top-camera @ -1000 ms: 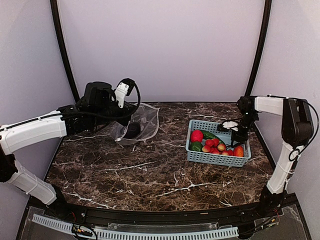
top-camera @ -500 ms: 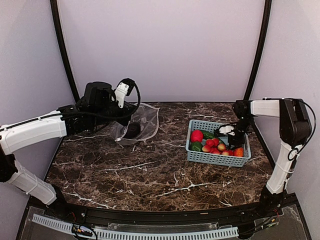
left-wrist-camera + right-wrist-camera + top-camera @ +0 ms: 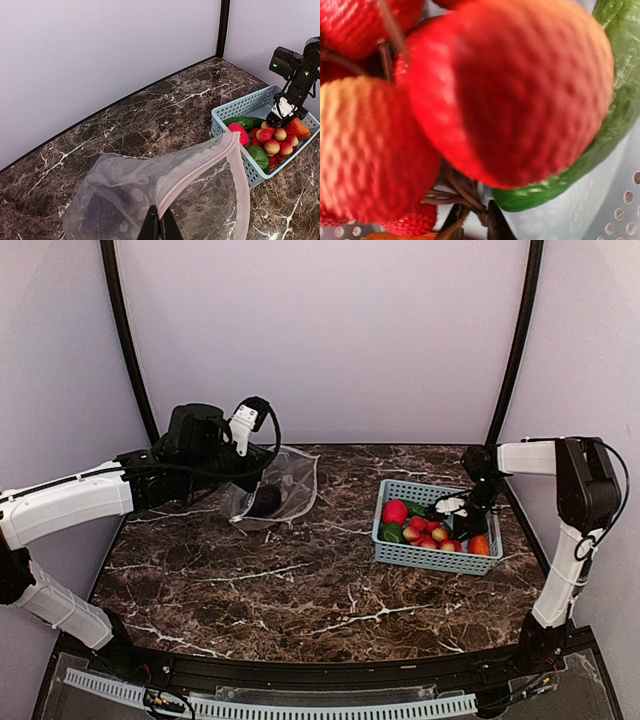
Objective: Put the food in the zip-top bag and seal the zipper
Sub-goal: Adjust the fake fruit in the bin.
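Food: most of it lies heaped in the light-blue basket (image 3: 430, 558). There are several lychees (image 3: 272, 146), a long green vegetable (image 3: 245, 121) against the far wall, a round red piece (image 3: 239, 133) and an orange-red piece (image 3: 298, 128) at the right end.
Eggplant (image 3: 266, 500): dark purple, lying inside the bag and seen through the plastic.
Zip-top bag (image 3: 200, 185): clear and crinkled, at the far left of the table, with its mouth lifted and gaping toward the basket.
Zipper (image 3: 241, 175): a pinkish strip curving round the open mouth, with its two sides apart and unsealed.
Left gripper (image 3: 160, 226): fingers pressed tightly together on the bag's mouth edge, holding it up off the surface.
Right gripper (image 3: 274, 120): lowered into the basket among the lychees. Its wrist view is filled largely by red lychees, one big and blurred, with thin brown stems by the fingertips (image 3: 456, 220). I cannot tell whether the fingers are gripping anything.
Basket: on the right side, well apart from the bag.
Table (image 3: 300, 590): dark brown marble with white veins.
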Robot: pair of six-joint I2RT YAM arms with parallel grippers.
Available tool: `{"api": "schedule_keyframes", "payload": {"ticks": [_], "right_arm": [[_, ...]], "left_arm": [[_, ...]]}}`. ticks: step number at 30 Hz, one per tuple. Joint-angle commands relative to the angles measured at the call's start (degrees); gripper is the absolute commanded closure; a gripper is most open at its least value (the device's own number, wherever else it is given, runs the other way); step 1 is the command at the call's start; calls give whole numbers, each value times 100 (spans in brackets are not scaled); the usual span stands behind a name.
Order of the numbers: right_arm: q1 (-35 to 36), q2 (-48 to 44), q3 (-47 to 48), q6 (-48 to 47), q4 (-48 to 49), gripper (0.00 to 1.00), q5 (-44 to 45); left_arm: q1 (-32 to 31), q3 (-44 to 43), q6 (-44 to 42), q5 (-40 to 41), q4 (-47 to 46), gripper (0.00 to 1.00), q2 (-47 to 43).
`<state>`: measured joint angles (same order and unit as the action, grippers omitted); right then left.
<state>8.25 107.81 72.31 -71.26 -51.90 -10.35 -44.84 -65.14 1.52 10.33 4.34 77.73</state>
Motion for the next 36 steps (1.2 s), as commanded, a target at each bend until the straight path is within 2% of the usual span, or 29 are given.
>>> {"api": "schedule_keyframes", "payload": {"ticks": [1, 4, 12, 20, 31, 36], "right_arm": [[36, -167, 27, 77, -375, 91, -152], [36, -497, 38, 113, -533, 95, -107], [36, -1344, 183, 327, -1085, 97, -280], [36, -1797, 214, 490, -1382, 100, -410], [36, -1993, 431, 1021, -1592, 100, -1076], [36, -1935, 354, 1356, -1188, 100, -1052]], "left_arm": [[24, 116, -38, 40, -137, 99, -162], [27, 119, -23, 20, -136, 99, -158], [20, 131, -20, 32, -148, 99, -154], [25, 126, -12, 42, -153, 99, -78], [21, 130, 15, -8, -153, 99, -34], [25, 127, 24, -33, -155, 99, -48]]}}
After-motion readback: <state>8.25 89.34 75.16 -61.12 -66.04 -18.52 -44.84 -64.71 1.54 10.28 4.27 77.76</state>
